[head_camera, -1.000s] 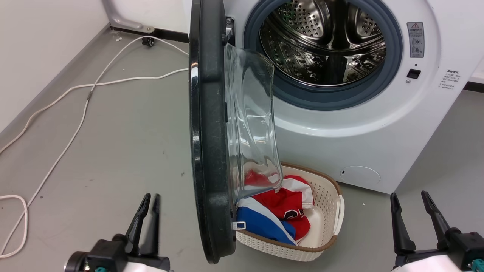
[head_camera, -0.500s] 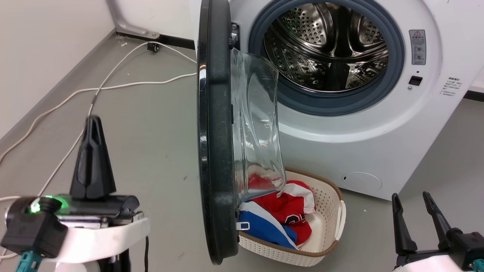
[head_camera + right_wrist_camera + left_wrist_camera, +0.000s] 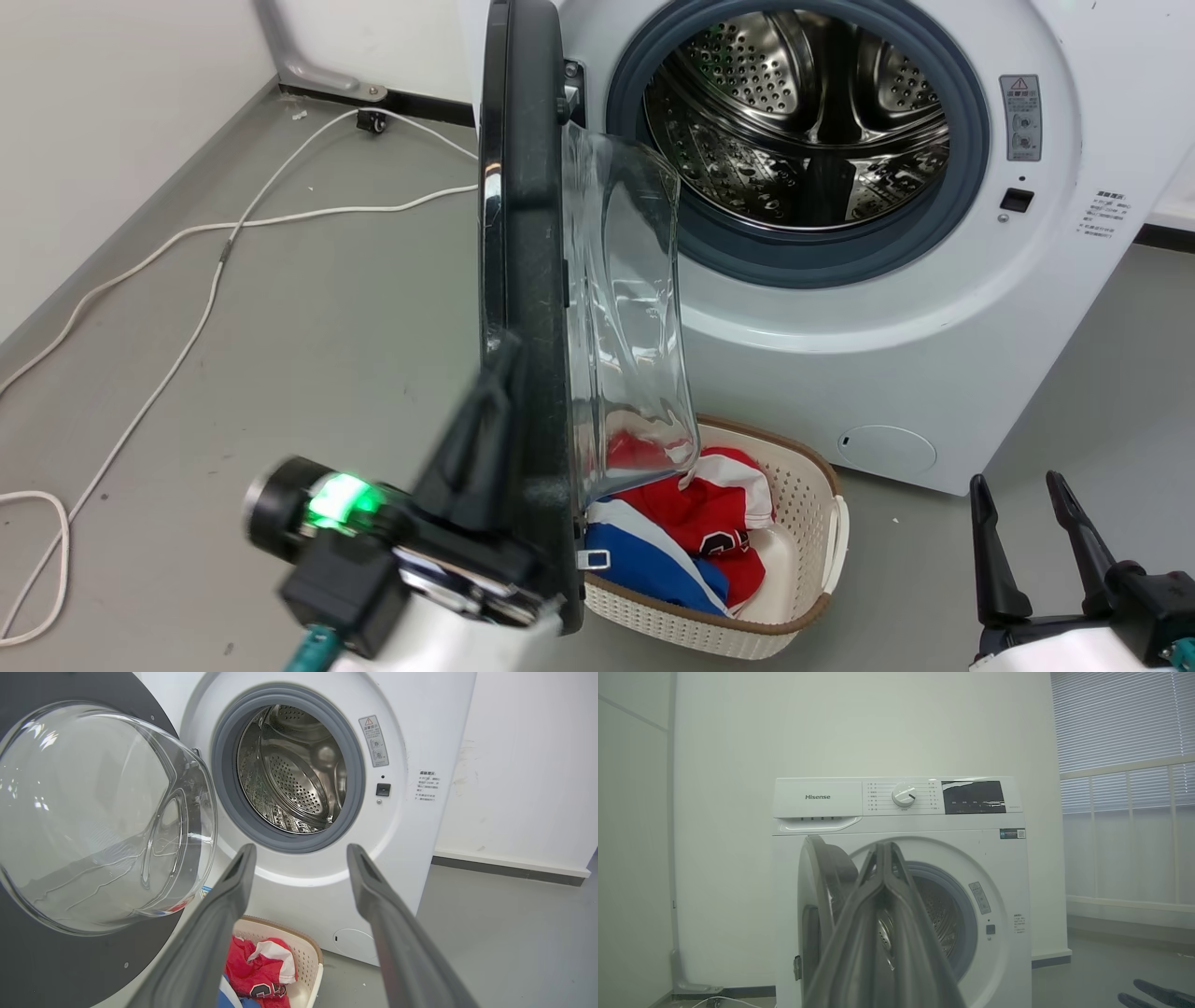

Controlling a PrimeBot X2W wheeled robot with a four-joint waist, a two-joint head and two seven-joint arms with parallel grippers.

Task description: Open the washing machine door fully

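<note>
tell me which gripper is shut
The left gripper: its fingers are pressed together by the edge of the door, while those of the right gripper stand well apart.

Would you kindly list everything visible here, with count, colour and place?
washing machine: one, white, against the wall.
drum: one, steel, inside grey ring.
washing machine door: one, glossy black, clear bowl, swung out left of the drum.
basket: one, cream, on floor below the door.
clothes: heap, red, white, blue, in the basket.
cable: white, count unclear, floor at left.
left gripper: one, dark, shut, beside the door's outer face.
right gripper: one, dark, open, lower right.
</note>
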